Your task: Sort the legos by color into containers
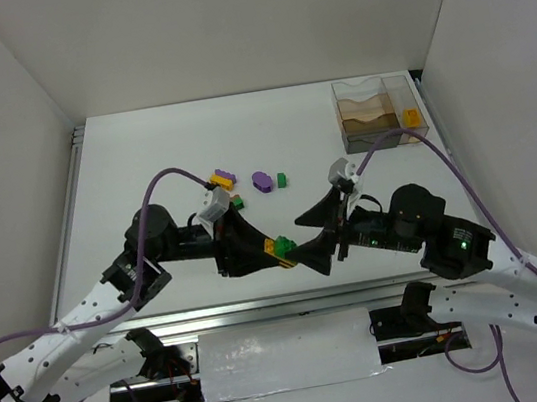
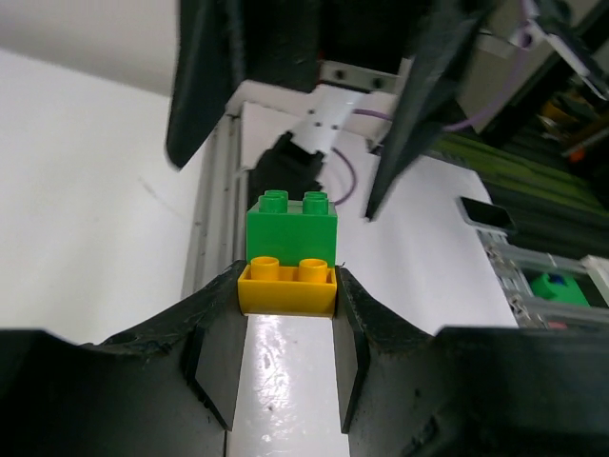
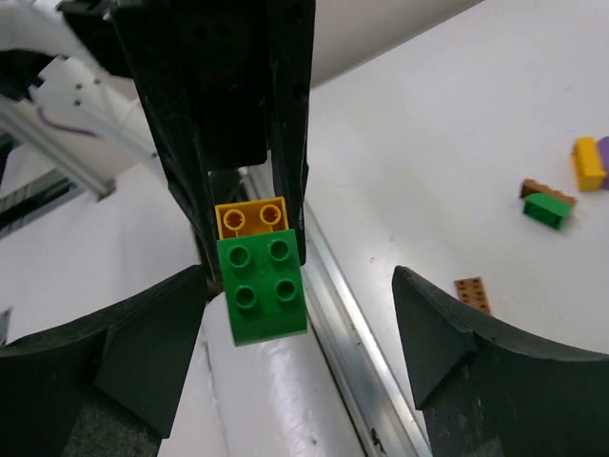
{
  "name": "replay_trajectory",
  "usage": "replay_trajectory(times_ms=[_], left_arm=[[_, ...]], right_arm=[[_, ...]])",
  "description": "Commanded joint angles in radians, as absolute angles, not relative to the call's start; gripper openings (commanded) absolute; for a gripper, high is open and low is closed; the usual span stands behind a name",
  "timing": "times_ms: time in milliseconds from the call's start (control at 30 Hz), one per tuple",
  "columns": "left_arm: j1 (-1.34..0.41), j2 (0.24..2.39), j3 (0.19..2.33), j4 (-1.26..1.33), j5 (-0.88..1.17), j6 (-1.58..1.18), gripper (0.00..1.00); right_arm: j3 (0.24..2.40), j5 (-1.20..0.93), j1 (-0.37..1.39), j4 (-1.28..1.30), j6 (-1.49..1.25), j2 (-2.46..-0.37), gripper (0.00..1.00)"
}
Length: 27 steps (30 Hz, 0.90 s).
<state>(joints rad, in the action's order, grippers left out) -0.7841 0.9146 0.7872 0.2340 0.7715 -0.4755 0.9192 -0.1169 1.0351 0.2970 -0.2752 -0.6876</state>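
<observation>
Right gripper gapes empty, its jaws flanking the green brick, which sits off-centre, close by the finger on the left of the wrist view. That brick is studded onto a yellow-orange brick clamped in the left gripper over the near edge of the table — the stack's axis runs gripper to gripper, so closing and pulling apart looks next.

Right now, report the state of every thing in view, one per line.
Green-on-yellow Lego pair, joined, clamped at its yellow half.
Left claw, shut on the Lego pair.
Right claw, open, gripping nothing.
Compartment box, upright, one yellow-orange brick inside.
Purple brick, loose on the table.
</observation>
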Motion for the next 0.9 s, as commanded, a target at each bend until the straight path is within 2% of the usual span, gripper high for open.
replay_trajectory(times_ms=[0,67,167,233,333,367,400,433,500,600,733,867], left_arm=[[-0.785,0.876,0.802,0.321,0.925,-0.483,0.00],[-0.785,0.868,0.813,0.296,0.936,-0.482,0.00],[-0.787,0.865,0.822,0.272,0.931,-0.477,0.00],[-0.788,0.870,0.821,0.268,0.934,-0.477,0.00],[-0.788,0.887,0.827,0.258,0.930,-0.474,0.00],[-0.788,0.893,0.833,0.247,0.919,-0.472,0.00],[-0.788,0.894,0.834,0.239,0.916,-0.468,0.00],[-0.787,0.899,0.838,0.233,0.914,-0.465,0.00],[-0.790,0.900,0.841,0.221,0.916,-0.456,0.00],[-0.790,0.907,0.842,0.206,0.914,-0.445,0.00],[-0.790,0.917,0.844,0.199,0.905,-0.440,0.00],[-0.793,0.916,0.842,0.198,0.907,-0.433,0.00]], right_arm=[[0.980,-0.302,1.032,0.365,-0.193,-0.761,0.84],[0.996,-0.386,1.032,0.383,-0.195,-0.782,0.78],[0.988,-0.439,1.032,0.353,-0.213,-0.798,0.77],[0.988,-0.460,1.032,0.341,-0.212,-0.805,0.69],[0.994,-0.468,1.032,0.342,-0.206,-0.813,0.45],[0.996,-0.454,1.032,0.345,-0.203,-0.813,0.32],[0.993,-0.445,1.031,0.351,-0.199,-0.810,0.31],[0.991,-0.434,1.032,0.356,-0.196,-0.808,0.31],[0.986,-0.399,1.032,0.364,-0.195,-0.799,0.66],[0.988,-0.358,1.032,0.391,-0.190,-0.778,0.86],[1.000,-0.344,1.029,0.410,-0.186,-0.750,0.83],[1.012,-0.351,1.025,0.428,-0.183,-0.768,0.65]])
